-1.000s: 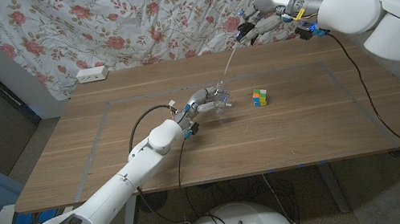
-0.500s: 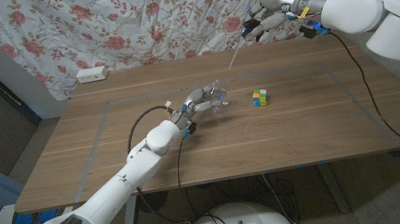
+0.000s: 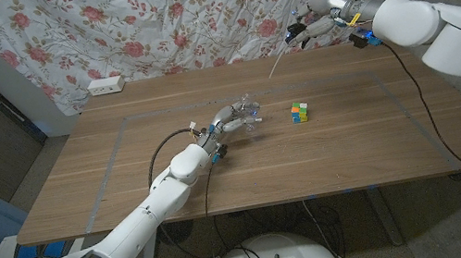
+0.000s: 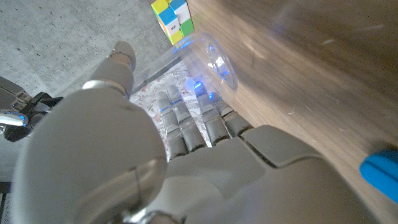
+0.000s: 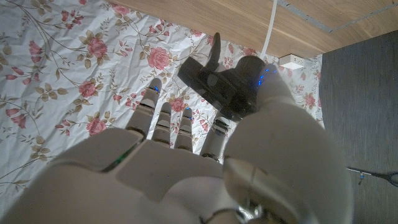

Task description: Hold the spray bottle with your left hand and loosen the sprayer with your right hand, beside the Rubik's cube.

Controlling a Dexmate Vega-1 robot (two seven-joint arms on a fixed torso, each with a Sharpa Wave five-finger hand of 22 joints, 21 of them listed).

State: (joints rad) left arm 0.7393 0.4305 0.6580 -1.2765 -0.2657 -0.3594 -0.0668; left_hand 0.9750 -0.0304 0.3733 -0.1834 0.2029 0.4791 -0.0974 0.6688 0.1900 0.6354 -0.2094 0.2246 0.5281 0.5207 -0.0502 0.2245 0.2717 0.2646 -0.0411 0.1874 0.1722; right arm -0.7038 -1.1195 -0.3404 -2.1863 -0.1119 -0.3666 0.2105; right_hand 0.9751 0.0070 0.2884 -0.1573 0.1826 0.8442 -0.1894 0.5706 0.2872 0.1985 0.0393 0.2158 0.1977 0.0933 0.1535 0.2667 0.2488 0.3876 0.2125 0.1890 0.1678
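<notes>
While gripped in the left hand point(image 3: 231, 119) near mid-table, just left of the multicoloured Rubik's cube point(image 3: 300, 113), stands the clear plastic spray bottle point(image 4: 200, 56), open-mouthed. Held aloft in the right hand point(image 3: 318, 22) over the far right part of the wooden table point(image 3: 108, 182): the black sprayer head point(image 5: 219, 82), white dip tube point(image 3: 275, 67) trailing down. Judged already unscrewed; keep the bottle upright and steady, carry the sprayer level, clear of the floral curtain point(image 3: 147, 21). Open room on the right half.
</notes>
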